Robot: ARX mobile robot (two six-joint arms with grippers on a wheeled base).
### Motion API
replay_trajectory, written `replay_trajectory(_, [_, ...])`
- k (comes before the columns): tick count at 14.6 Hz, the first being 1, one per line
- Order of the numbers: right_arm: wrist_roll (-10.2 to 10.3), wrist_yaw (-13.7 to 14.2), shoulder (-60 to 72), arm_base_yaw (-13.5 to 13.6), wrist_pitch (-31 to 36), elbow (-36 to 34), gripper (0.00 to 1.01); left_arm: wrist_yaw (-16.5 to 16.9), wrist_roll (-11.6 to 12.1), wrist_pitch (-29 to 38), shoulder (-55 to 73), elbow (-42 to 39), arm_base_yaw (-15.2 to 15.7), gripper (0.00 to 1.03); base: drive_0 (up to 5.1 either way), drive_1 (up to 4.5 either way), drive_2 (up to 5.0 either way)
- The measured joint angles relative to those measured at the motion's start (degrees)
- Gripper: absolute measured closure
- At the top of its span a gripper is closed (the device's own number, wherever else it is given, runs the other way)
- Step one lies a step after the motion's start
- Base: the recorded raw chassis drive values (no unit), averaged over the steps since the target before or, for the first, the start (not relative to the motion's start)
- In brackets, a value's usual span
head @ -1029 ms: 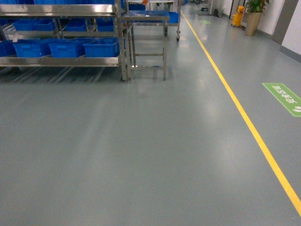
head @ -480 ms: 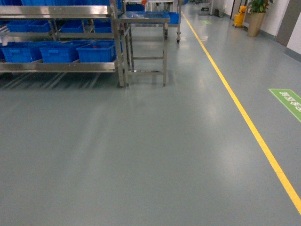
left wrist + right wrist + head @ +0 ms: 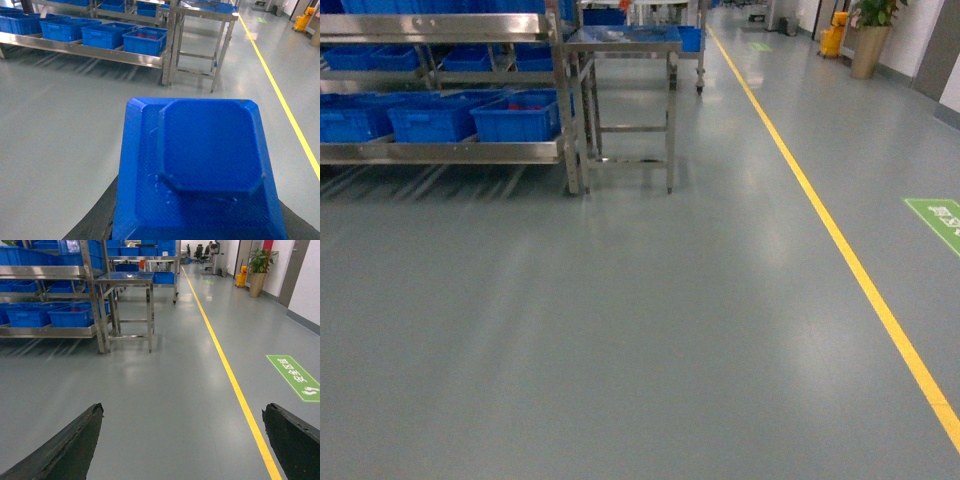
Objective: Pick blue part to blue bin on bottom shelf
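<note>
The steel rack (image 3: 440,25) stands at the far left of the floor, and everything else is placed from it. On its bottom shelf (image 3: 440,152) the head view shows three blue bins in a row: one cut by the frame edge (image 3: 345,118), a middle one (image 3: 430,118) and the one nearest the rack's end upright (image 3: 518,115), which holds something red. The left wrist view shows four bins on that shelf, the end one (image 3: 145,41) again with red contents. More blue bins sit on the level above.

Just beside the rack's right end stands one small steel table (image 3: 625,40) with a square tabletop; blue items lie on it, too small to identify. One yellow floor line (image 3: 840,250) runs well to the right of the rack, and beyond it lies one green floor sign (image 3: 940,220) with white characters, too blurred to read. A potted plant (image 3: 870,35) stands far off, past the line.

The blue part (image 3: 200,170), a tray-like moulding with a raised octagonal centre, fills the left wrist view, well short of the rack and carried by the left tool (image 3: 200,225), whose dark fingers (image 3: 92,225) show under its lower corners, clamped on it.

The right tool (image 3: 185,440) hangs over bare floor, its two dark fingers (image 3: 75,445) spread wide apart and holding nothing.
</note>
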Motion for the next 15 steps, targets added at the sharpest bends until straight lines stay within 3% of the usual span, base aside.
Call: replay_trajectory(15, [0.00,-0.07,0.00,0.00,0.22,-0.02,0.03,-0.02,0.00,0.13,-0.04,0.00,-0.02,0.60,0.0,4.27,-4.2])
